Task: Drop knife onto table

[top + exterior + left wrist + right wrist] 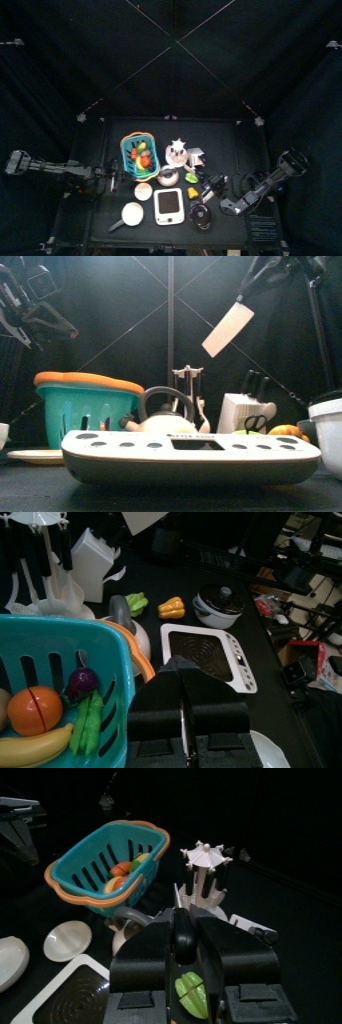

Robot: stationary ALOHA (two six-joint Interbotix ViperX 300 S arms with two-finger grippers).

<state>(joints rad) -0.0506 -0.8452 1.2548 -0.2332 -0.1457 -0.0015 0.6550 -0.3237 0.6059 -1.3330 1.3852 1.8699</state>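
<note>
High above the table [230, 140] hangs the knife [227, 328], white blade slanting down and to the left, black handle at the top. My right gripper [255, 289] is shut on that handle. In the right wrist view the blade [179, 896] shows edge-on, rising from between the jaws of the right gripper [182, 930]. From above, the right gripper [222, 190] hovers over the right-hand items. My left gripper [187, 717] has its jaws together with nothing in them, beside the teal basket [54, 662]; its arm rests at the table's left [60, 168].
Crowding the table are a teal basket [138, 150] of toy food, a white utensil rack [183, 153], a white toy cooktop, a kettle [167, 416], a white knife block [241, 412], a plate [132, 212] and a white pot with a black lid [221, 605].
</note>
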